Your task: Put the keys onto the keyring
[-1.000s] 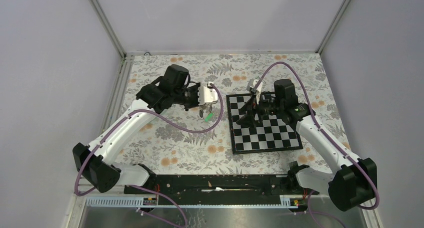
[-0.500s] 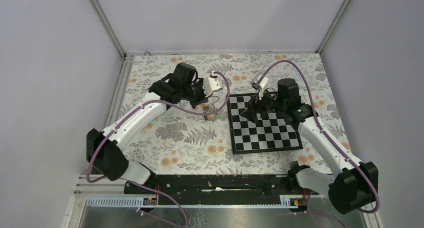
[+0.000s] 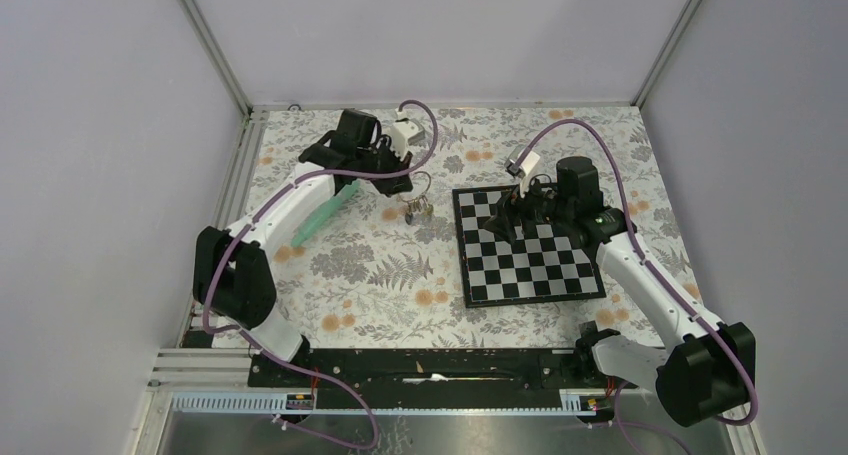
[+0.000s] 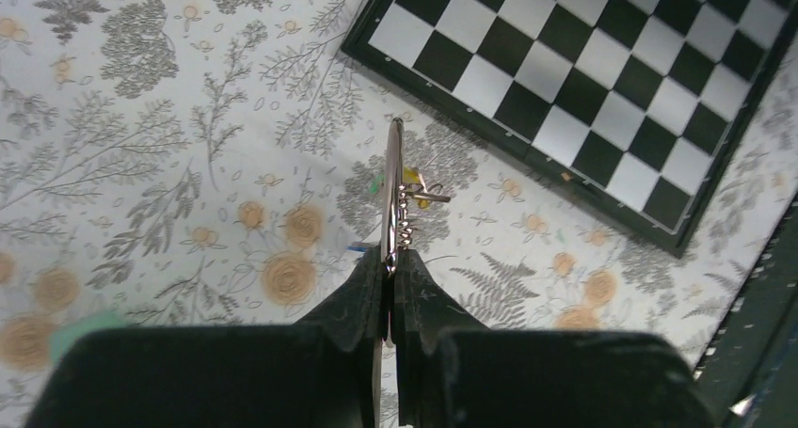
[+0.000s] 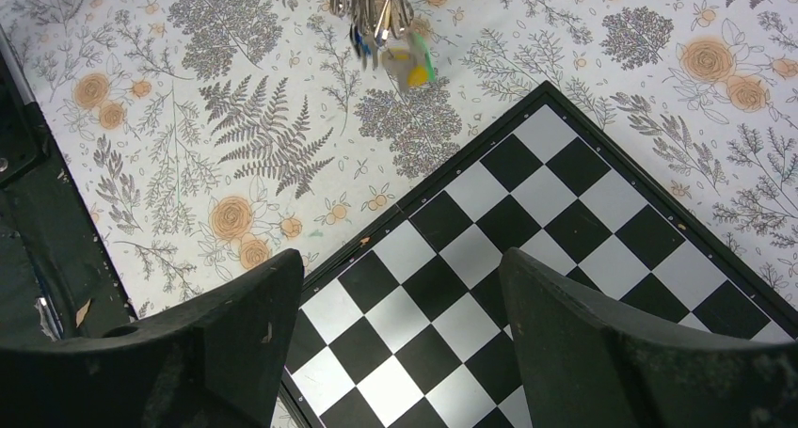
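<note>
From above, the left hand (image 3: 400,180) has moved slightly toward the far side of the tabletop, taking the keyring (image 3: 418,210) with it. The bunch now hangs below that hand, just left of the chessboard (image 3: 530,260), and a teal stick (image 3: 322,215) that the arm covered a second ago lies in plain sight. The right hand (image 3: 507,218) has barely shifted over the board's far left corner. I would judge the ring is being presented for threading. The left wrist view shows the left hand (image 4: 391,277) with its fingers pressed together on the keyring (image 4: 393,193). The ring is seen edge-on as a thin bright line running straight away from the fingers toward the chessboard (image 4: 583,80), its plane upright, and small keys stick out to the right. In the right wrist view the right hand (image 5: 403,263) stands wide apart and holds nothing, a touch wider than a second ago. The keyring (image 5: 375,5) hangs at the top edge, its keys pointing down. A yellow-headed key (image 5: 403,63) and a green-headed key (image 5: 428,59) blur together at the bottom of the bunch. Whether the green one is threaded on I cannot tell, and no black-headed key shows in any view.
</note>
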### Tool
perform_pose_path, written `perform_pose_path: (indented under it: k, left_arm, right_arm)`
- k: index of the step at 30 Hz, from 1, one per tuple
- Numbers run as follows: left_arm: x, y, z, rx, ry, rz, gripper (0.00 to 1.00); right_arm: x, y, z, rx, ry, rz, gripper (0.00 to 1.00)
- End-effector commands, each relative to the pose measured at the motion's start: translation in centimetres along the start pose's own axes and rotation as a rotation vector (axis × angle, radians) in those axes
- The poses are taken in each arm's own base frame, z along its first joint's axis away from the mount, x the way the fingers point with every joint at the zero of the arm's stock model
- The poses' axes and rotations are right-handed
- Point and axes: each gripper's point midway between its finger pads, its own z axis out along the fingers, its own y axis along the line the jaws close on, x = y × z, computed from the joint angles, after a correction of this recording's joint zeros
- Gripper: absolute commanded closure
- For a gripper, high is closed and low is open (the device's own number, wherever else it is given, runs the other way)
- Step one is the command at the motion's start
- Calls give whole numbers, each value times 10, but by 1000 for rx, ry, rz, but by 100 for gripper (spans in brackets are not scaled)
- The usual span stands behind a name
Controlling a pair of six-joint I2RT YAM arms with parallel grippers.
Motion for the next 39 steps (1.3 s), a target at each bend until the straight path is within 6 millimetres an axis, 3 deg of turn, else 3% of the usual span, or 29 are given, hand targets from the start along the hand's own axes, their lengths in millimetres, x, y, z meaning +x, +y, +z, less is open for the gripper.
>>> perform_pose_path:
  k: [1,5,8,12,18,25,31,39]
  left_arm:
    - [-32,-20,-8,127,-146,-96,98]
    - [-35,-50,-12,294,-176,-143,99]
    - [-18,-48,-4,287,-142,-194,100]
    - [19,-21,4,210,-80,-308,100]
    - [66,38,0,79,-34,-507,97]
    - [112,81,7,67,73,-661,89]
    - [135,108,3,-7,102,-678,80]
    - [143,133,-11,-76,93,-664,77]
  right_arm:
    - [-4,-6,1,14,-21,-2,16]
    - [-2,-7,3,14,-16,4,16]
    - [-3,-7,2,15,-18,7,16]
    - [-1,-8,2,15,-18,10,16]
    - [1,-7,3,5,-12,16,15]
    - [3,-6,4,-9,-10,30,14]
    - [6,-6,5,-15,-5,38,13]
    - [8,-7,6,-20,-1,47,12]
